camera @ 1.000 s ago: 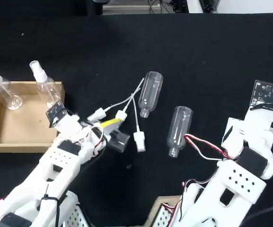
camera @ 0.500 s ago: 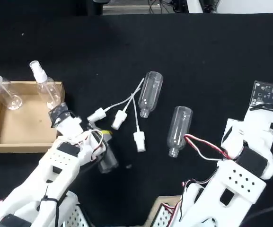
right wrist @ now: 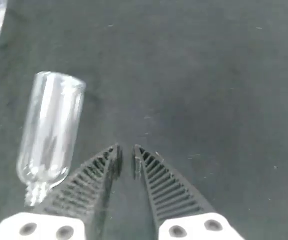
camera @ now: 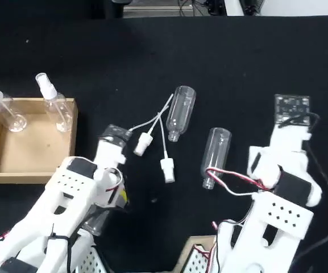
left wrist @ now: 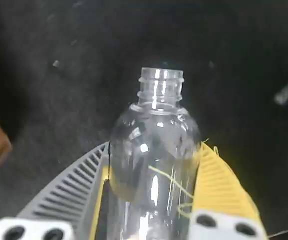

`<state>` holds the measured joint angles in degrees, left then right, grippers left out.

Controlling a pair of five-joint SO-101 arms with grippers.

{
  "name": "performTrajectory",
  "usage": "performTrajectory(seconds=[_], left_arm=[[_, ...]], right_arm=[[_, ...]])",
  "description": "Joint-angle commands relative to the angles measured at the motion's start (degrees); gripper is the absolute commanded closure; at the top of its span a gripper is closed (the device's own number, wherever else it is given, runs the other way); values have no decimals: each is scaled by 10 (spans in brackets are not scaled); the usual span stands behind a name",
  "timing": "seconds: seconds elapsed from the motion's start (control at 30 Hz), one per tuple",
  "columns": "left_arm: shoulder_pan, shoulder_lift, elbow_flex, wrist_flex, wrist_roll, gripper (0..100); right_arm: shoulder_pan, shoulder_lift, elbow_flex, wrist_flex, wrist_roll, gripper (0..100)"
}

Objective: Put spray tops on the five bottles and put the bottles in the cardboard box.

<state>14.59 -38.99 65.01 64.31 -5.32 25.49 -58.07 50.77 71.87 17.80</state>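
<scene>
Black table (camera: 237, 68); left gripper (left wrist: 154, 155) pinching uncapped bottle (left wrist: 156, 120), neck protruding; right gripper (right wrist: 125, 151) pressed together beside lying bottle (right wrist: 51, 130).

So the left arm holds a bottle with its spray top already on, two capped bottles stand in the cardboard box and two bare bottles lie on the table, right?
No. The bottle in the left jaws has no spray top; the left wrist view shows its open threaded neck. Two capped bottles in the cardboard box and two bare ones on the table are right.
</scene>
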Motion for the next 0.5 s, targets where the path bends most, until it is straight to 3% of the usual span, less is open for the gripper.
performTrajectory(seconds=[0.0, 0.23, 0.37, 0.47], left_arm=[[-8, -3, -27, -14, -40, 782], [-8, -1, -13, -6, -28, 773], [-8, -1, -4, -4, -29, 650], [-5, -2, -7, -13, -34, 662]], right_arm=[[-33, 0, -37, 18, 2, 983], [-36, 0, -37, 21, 2, 983], [-36, 0, -42, 21, 3, 983], [-48, 0, -41, 20, 3, 983]])
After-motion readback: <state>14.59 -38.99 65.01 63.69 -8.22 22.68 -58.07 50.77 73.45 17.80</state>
